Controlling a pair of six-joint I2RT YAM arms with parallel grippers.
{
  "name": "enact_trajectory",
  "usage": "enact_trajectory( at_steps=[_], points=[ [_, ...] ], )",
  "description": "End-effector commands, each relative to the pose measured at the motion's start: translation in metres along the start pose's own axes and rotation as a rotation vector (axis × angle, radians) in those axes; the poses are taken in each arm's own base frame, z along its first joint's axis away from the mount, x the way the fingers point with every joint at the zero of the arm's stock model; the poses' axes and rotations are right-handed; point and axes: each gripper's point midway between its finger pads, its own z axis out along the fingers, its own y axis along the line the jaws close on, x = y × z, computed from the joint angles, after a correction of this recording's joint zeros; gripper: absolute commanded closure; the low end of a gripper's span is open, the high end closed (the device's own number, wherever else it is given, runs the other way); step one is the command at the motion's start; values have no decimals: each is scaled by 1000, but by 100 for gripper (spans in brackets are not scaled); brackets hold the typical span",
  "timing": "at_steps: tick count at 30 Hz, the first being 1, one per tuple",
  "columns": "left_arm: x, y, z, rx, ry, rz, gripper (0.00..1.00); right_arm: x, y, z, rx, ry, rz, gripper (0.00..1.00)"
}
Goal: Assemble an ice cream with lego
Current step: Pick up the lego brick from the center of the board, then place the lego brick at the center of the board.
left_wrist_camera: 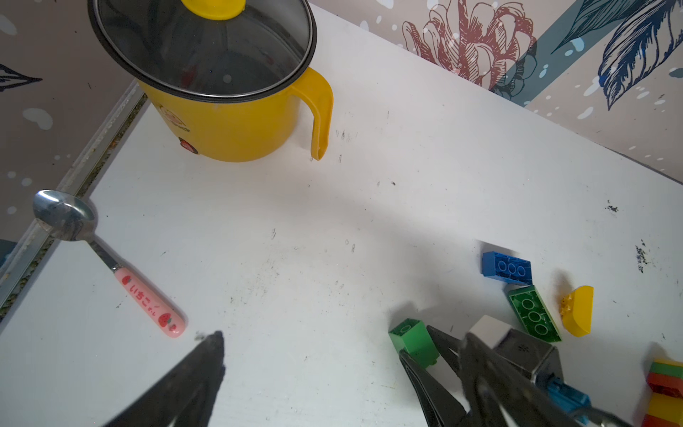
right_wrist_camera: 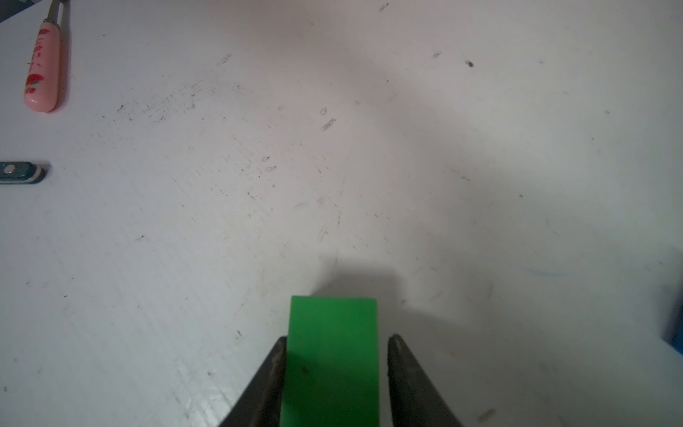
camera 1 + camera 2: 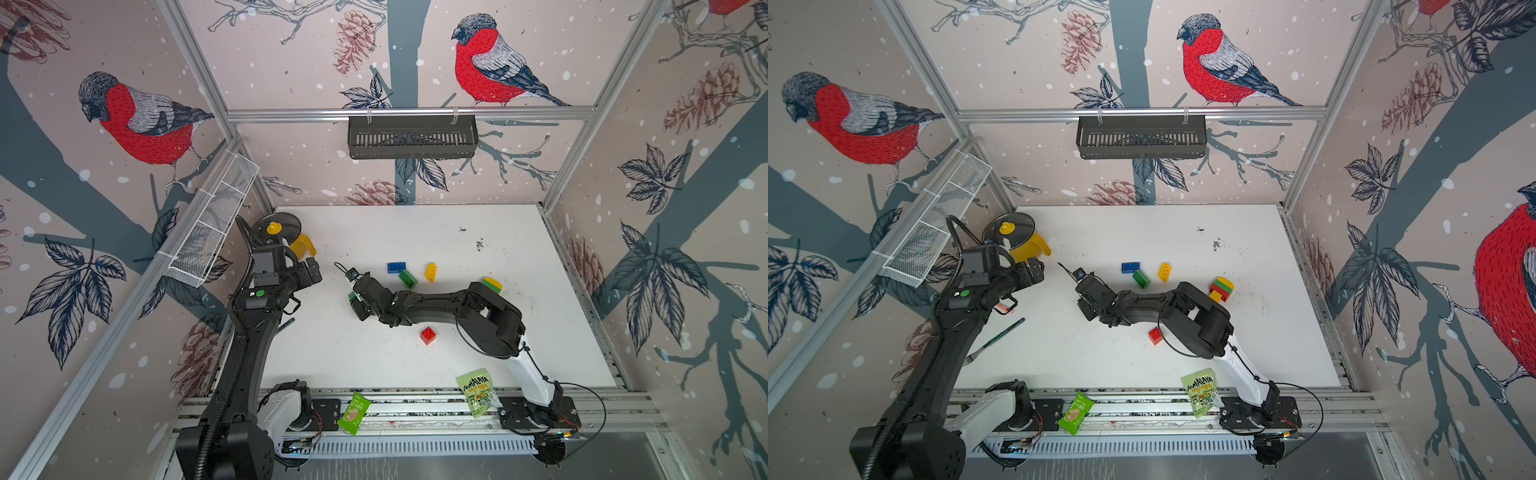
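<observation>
A small green lego brick [image 2: 332, 351] lies on the white table [image 2: 369, 148] between the fingers of my right gripper [image 2: 338, 338]. One finger touches it and a slim gap shows at the other. This brick [image 1: 414, 340] also appears in the left wrist view. Further back lie a blue brick [image 3: 396, 267], a long green brick [image 3: 408, 278] and a yellow half-round brick [image 3: 431, 272]. A red brick [image 3: 427, 335] sits beside the right arm. A red, green and yellow stack [image 3: 1222, 289] stands to the right. My left gripper [image 3: 313, 272] hangs open and empty near the pot.
A yellow pot with a glass lid [image 1: 229, 111] stands at the back left corner. A pink-handled spoon [image 1: 148, 299] and a teal-handled utensil [image 3: 996, 338] lie on the left. Two green snack packets [image 3: 353, 413] [image 3: 478, 392] rest on the front rail.
</observation>
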Motion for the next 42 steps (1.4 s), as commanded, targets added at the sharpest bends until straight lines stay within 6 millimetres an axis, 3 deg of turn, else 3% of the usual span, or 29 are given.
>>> enact_trajectory(
  at_steps=[1,5,7,11,18,22,26,32,39,42],
  points=[
    [-1,0,-2,0,-3,3,2,-4,-4,-1,15,0,-15,61],
    [1,-1,-1,9,6,2,2,-8,-11,-10,18,20,-23,64],
    [4,-4,0,27,20,2,2,-10,-21,-24,19,75,-9,68],
    [10,-13,0,83,50,33,2,-6,-58,-69,-3,264,64,69],
    [27,-30,2,194,113,25,2,78,-119,-166,98,821,166,68],
    [34,-37,6,235,146,5,2,102,-131,-194,123,923,228,68],
    [39,-45,7,255,165,14,2,116,-143,-201,149,940,286,68],
    [41,-52,12,262,177,33,2,152,-150,-193,136,1019,311,68],
    [42,-56,16,267,190,29,2,163,-150,-182,103,1041,312,66],
    [41,-55,18,259,186,35,2,162,-152,-177,98,1032,307,55]
  ],
)
